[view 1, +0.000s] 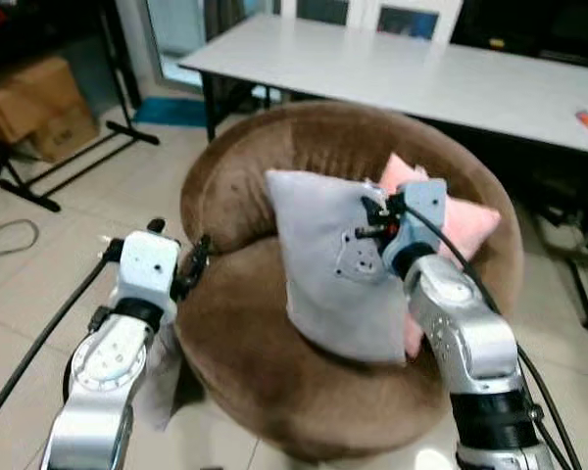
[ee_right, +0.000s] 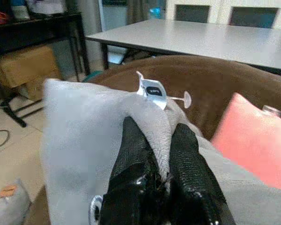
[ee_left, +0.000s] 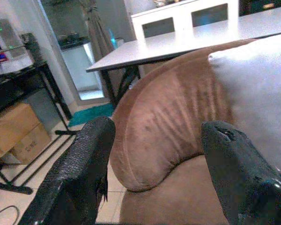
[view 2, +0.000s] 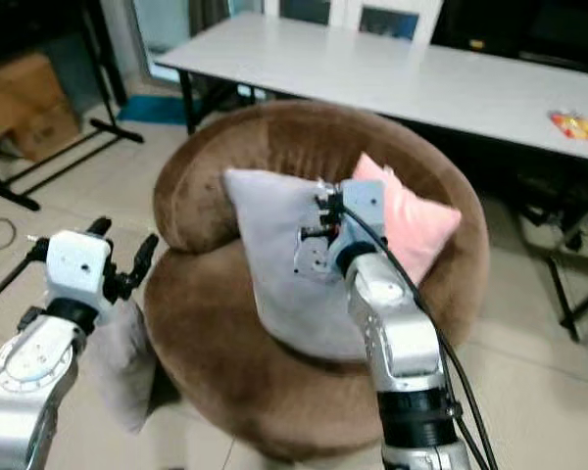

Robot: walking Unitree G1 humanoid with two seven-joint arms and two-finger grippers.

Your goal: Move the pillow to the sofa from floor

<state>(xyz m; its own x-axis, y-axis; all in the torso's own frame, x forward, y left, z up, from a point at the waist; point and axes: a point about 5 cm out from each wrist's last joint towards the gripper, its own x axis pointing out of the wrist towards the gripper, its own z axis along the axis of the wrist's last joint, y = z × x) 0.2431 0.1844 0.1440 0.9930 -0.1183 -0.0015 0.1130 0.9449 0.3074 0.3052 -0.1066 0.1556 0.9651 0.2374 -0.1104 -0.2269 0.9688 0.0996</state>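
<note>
- Left eye view: in the centre of the frame my right gripper [view 1: 377,217] is clenched on the grey pillow [view 1: 328,264], which stands tilted on the seat of the round brown sofa [view 1: 274,362]. A pink pillow [view 1: 470,220] leans just behind it, right of centre. My left gripper [view 1: 181,257] sits at lower left, beside the sofa's outer edge, released and holding nothing.
- Right eye view: a white table [view 2: 441,83] runs across the top of the frame. A second grey cushion [view 2: 118,377] lies on the floor at lower left, against the sofa's base.
- Left wrist view: my two black fingers [ee_left: 84,168] stand well apart, the sofa's backrest between them.
- Right wrist view: my fingers [ee_right: 136,150] pinch a fold of the grey pillow, a small white tag [ee_right: 152,90] just above them.
</note>
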